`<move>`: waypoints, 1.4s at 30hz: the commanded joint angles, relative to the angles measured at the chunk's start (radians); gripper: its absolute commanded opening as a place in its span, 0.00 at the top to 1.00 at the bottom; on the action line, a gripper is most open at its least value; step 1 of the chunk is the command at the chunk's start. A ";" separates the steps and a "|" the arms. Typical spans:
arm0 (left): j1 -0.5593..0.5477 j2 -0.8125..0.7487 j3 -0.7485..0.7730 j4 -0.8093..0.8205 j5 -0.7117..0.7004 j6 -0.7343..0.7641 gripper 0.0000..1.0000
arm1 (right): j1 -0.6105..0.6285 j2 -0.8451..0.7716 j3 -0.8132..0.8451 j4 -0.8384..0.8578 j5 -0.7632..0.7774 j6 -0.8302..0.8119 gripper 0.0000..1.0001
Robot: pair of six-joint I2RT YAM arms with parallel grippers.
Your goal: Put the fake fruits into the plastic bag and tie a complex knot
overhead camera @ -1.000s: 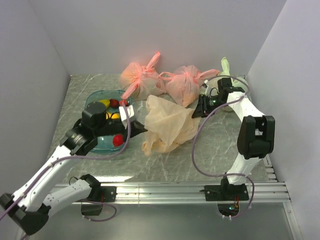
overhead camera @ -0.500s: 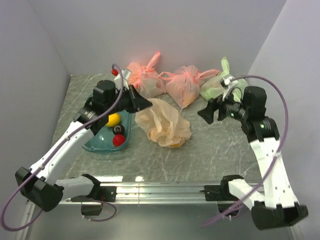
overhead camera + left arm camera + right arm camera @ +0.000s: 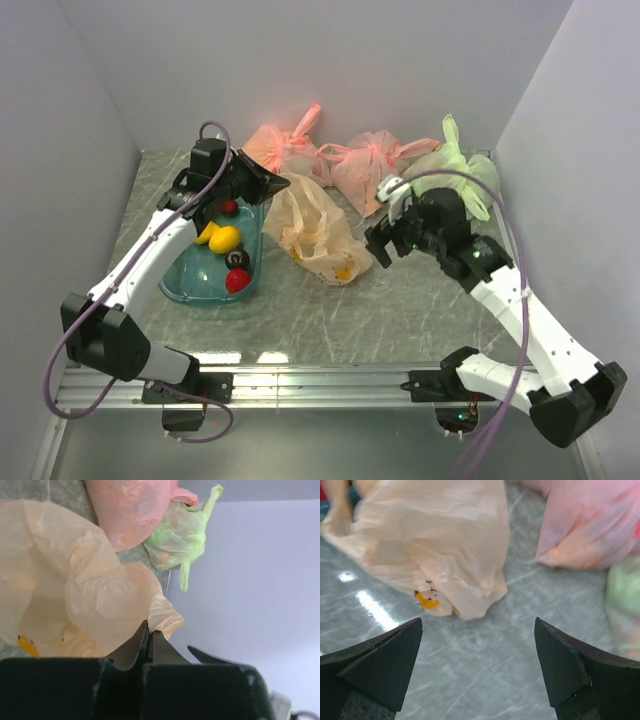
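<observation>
The pale peach plastic bag (image 3: pixel 318 232) lies crumpled mid-table, a yellow banana print (image 3: pixel 426 600) showing through near its lower end. My left gripper (image 3: pixel 281 185) is raised at the bag's back left corner, shut on a fold of the bag's edge (image 3: pixel 161 614); its tips (image 3: pixel 149 629) meet with film between them. The fake fruits rest in a teal tray (image 3: pixel 183 286): two yellow ones (image 3: pixel 226 238), a dark one (image 3: pixel 238 259) and two red ones (image 3: pixel 237 281). My right gripper (image 3: pixel 379 240) hovers just right of the bag, jaws wide open and empty (image 3: pixel 478 630).
Two pink knotted bags (image 3: pixel 283 150) (image 3: pixel 366 168) and a light green bag (image 3: pixel 455 172) sit along the back wall. The pink bag (image 3: pixel 585 525) and green bag (image 3: pixel 625 585) lie close behind my right gripper. Grey walls enclose three sides.
My left arm swung from the tray's front to the back, lifting the bag's edge leftward. My right gripper opened wide and moved up toward the bag's right side.
</observation>
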 commanded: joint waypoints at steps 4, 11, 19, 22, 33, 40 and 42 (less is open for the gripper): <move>0.004 0.033 0.042 0.014 0.003 -0.105 1.00 | 0.296 -0.122 -0.125 0.274 0.328 -0.186 0.00; 0.016 0.061 0.055 0.011 0.020 -0.113 1.00 | 0.558 -0.059 -0.319 0.566 0.480 -0.519 0.00; 0.016 0.073 0.050 0.021 0.047 -0.109 1.00 | 0.654 0.154 -0.392 0.930 0.636 -0.728 0.00; 0.018 0.056 0.020 0.024 0.051 -0.090 1.00 | 0.618 0.203 -0.441 1.086 0.676 -0.792 0.00; 0.068 0.010 -0.080 0.079 0.161 0.042 1.00 | 0.439 0.116 -0.351 0.914 0.686 -0.698 1.00; 0.186 0.042 -0.092 0.057 0.327 0.399 1.00 | 0.108 -0.138 -0.165 0.451 0.290 -0.322 1.00; 0.209 0.019 -0.115 0.065 0.331 0.503 1.00 | -0.005 -0.168 -0.170 0.387 0.166 -0.259 1.00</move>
